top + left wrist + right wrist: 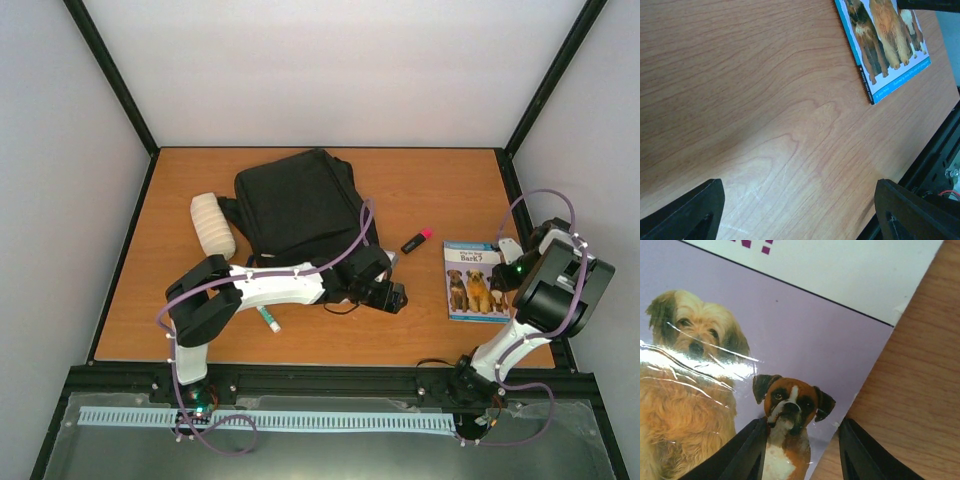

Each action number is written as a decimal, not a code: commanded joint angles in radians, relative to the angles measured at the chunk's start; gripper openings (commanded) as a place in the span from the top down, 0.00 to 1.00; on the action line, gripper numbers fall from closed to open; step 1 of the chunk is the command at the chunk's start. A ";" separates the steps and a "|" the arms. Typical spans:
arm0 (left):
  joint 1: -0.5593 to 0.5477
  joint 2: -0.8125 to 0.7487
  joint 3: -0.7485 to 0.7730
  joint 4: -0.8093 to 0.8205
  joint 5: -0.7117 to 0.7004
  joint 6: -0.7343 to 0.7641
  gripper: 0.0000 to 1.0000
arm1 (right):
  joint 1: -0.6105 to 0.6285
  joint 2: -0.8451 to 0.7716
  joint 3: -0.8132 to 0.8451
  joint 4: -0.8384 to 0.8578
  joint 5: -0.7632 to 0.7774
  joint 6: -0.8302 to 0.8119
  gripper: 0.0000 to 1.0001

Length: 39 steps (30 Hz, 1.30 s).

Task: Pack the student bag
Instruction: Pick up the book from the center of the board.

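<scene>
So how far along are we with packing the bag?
Nothing looks packed: the white roll, pen, pink-capped marker and dog book all lie outside the student bag. In hand: the right gripper over the book's edge, jaws apart; the left gripper open, empty. Left: all four items.

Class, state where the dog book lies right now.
In the top view, the dog book lies flat on the right side of the table, just right of the pink-capped marker.

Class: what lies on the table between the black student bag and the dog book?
A small black marker with a pink cap; only the top view shows it.
</scene>
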 commanded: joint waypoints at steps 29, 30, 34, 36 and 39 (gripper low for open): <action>-0.013 0.257 -0.005 0.418 0.126 -0.396 0.17 | 0.198 -0.127 -0.278 -0.073 -0.142 0.019 0.65; -0.013 0.269 -0.003 0.429 0.131 -0.404 0.17 | 0.199 -0.126 -0.283 -0.070 -0.142 0.017 0.65; -0.013 0.307 0.031 0.437 0.136 -0.409 0.17 | 0.199 -0.134 -0.300 -0.080 -0.160 -0.007 0.65; -0.013 0.318 0.051 0.433 0.125 -0.398 0.17 | 0.198 -0.141 -0.309 -0.076 -0.164 -0.016 0.64; -0.013 0.326 0.058 0.471 0.116 -0.399 0.17 | 0.199 -0.139 -0.316 -0.073 -0.169 -0.019 0.64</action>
